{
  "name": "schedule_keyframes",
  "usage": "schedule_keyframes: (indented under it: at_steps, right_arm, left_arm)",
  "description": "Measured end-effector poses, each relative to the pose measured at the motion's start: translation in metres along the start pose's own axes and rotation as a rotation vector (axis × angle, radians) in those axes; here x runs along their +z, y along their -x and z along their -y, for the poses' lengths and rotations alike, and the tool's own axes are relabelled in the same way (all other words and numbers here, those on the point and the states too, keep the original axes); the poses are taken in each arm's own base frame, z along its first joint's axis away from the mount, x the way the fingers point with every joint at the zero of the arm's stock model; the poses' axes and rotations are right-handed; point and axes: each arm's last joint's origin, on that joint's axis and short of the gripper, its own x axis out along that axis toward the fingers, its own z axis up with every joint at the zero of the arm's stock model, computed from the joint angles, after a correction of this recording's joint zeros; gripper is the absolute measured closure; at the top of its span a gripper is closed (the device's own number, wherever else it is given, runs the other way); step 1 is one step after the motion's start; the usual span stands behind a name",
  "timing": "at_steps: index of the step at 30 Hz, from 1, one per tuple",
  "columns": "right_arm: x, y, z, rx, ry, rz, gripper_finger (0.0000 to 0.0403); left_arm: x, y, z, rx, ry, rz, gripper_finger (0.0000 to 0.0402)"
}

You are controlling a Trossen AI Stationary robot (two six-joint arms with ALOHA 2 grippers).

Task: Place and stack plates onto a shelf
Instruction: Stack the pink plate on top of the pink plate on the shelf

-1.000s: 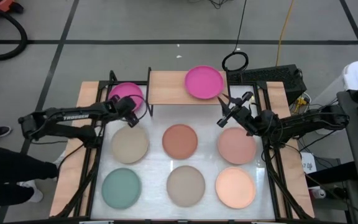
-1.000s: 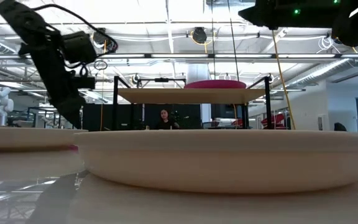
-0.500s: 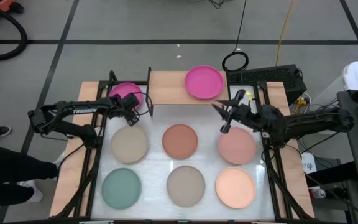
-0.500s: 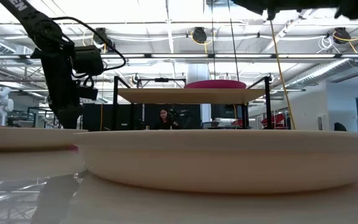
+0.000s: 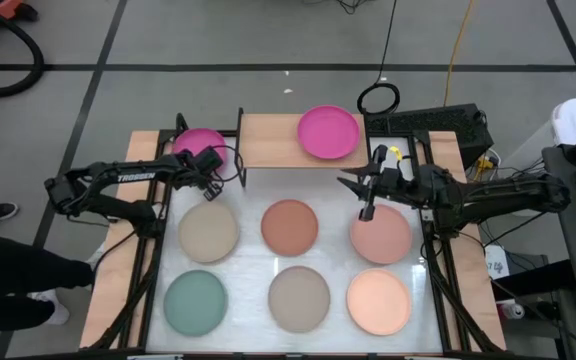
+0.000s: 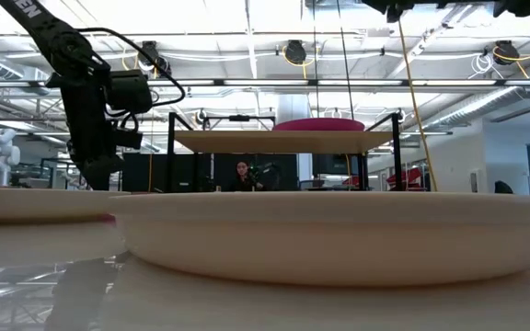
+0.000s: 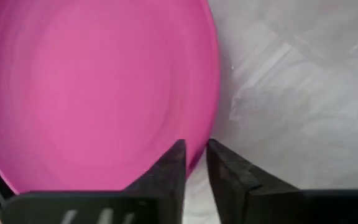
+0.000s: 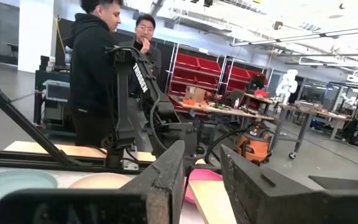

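A magenta plate (image 5: 194, 142) lies flat on the table at the far left, beside the shelf's left end. My left gripper (image 5: 211, 168) is down at its near right rim and closing on it. The shelf (image 5: 273, 142), a light wood board on black legs, carries a second magenta plate (image 5: 328, 132) at its right end. My right gripper (image 5: 364, 196) hovers open above the table, between the shelf and the dusty pink plate (image 5: 381, 236), with nothing between its fingers (image 8: 166, 180). My left gripper has the magenta plate's rim (image 7: 201, 148) between its two fingers, one finger (image 7: 169, 167) over the inside of the plate and the other (image 7: 229, 171) outside it above the table. The fingers come from above, pointing down. The plate lies flat on the table.
Several other plates lie in two rows on the white table: beige (image 5: 208, 228), terracotta (image 5: 289, 227), teal (image 5: 195, 302), taupe (image 5: 299, 298), peach (image 5: 378, 301). The shelf's left half is bare wood. Two people (image 8: 101, 74) stand beyond the table's left side.
My left gripper has come down at the near right rim of the magenta plate on the table. My right arm has risen, and its gripper has swung a little toward the table's near edge. The magenta plate on the table has shifted a little; no other plate has moved.
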Motion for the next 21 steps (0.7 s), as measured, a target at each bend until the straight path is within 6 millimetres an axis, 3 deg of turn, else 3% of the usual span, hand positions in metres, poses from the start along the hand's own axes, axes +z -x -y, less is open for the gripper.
schedule_keyframes:
  at_steps: [4,12,16,21]
  right_arm:
    - [0.001,0.000,0.000,-0.002,0.009,0.007,0.0319]
    - [0.001,0.000,0.000,-0.002,0.053,0.006,0.0319]
    - [0.001,0.000,0.000,-0.002,0.055,0.006,0.0319]
    - [0.001,0.000,0.000,-0.003,0.054,0.009,0.0319]
  left_arm:
    - [0.001,0.000,0.000,0.000,-0.021,0.009,0.0387]
    - [0.001,0.010,-0.003,0.015,-0.001,0.063,0.0398]
    - [0.007,0.034,-0.008,0.049,0.028,0.154,0.0399]
    - [0.028,0.084,-0.015,0.059,0.057,0.326,0.0401]
